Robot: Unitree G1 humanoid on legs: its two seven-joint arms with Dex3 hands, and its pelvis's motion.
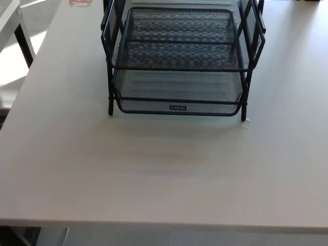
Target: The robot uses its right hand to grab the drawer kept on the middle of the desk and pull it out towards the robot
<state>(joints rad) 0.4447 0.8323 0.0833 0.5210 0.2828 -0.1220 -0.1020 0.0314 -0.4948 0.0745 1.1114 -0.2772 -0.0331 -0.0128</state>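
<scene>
Toward the far middle of the desk (pixel 164 179) stands a black wire-mesh rack (pixel 108 77) of stacked trays, and the drawer (pixel 178 92) the task names appears to be its lowest tray, the one with a small label plate on its front lip. That tray sits between the rack's upright posts, its front edge bulging only slightly past them toward the robot. Whether it is fully seated or already eased out a little cannot be told from this view. An upper tray (pixel 179 38) lies above it, set further back, with its mesh floor and front rail plainly visible.

Neither of the robot's hands shows anywhere in the head view, so nothing can be said of how their fingers are held or whether either one carries anything. No arm reaches in from either side.

Judged from this, the task looks to be at its start: the drawer is untouched by any hand, and the reach, the grasp on the front lip and the pull toward the robot all seem left to do.

Around the rack the pale desk runs wide and flat to its near edge. A small light scrap (pixel 245 122) lies just beside the rack's front right foot, and a red-and-white sticker (pixel 80 2) shows at the far left edge.
</scene>
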